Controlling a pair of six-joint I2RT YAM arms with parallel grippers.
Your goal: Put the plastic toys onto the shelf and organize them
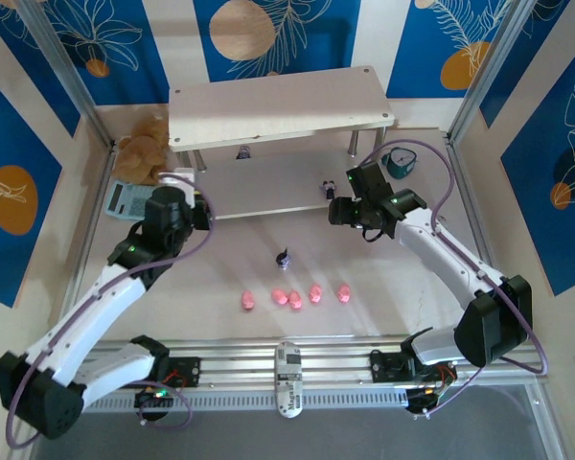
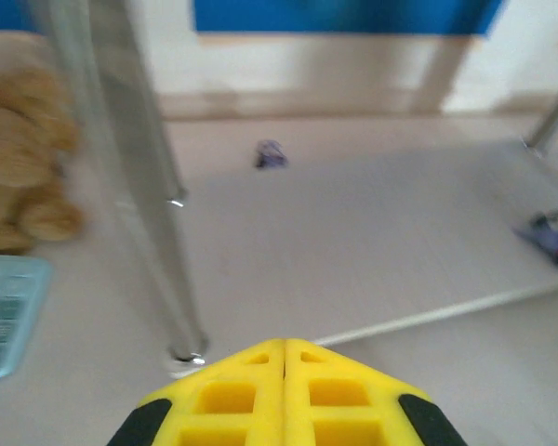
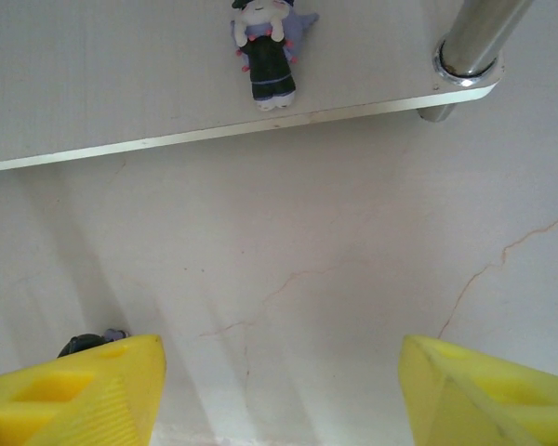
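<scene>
The shelf (image 1: 278, 105) stands at the far middle of the bench (image 1: 402, 307): two pale wood-grain boards on thin silver legs. Its lower board already carries two toys, a dark figurine (image 1: 328, 189) near the right end and a second dark figurine (image 1: 243, 151) farther back and to the left.

The step in hand seems to be fetching the next toy. The right jaws hang spread and empty just near of the board's right end. The left jaws are pressed together on nothing, beside the shelf's near left leg (image 2: 158, 204).

A third dark figurine (image 1: 284, 257) stands alone mid-bench, and a row of five pink pigs (image 1: 295, 300) lies nearer. The next move likely calls for the right arm to swing near and left, then lower over that lone figurine. It is tiny, white-faced and dark-robed, so it probably needs a centred pinch.
</scene>
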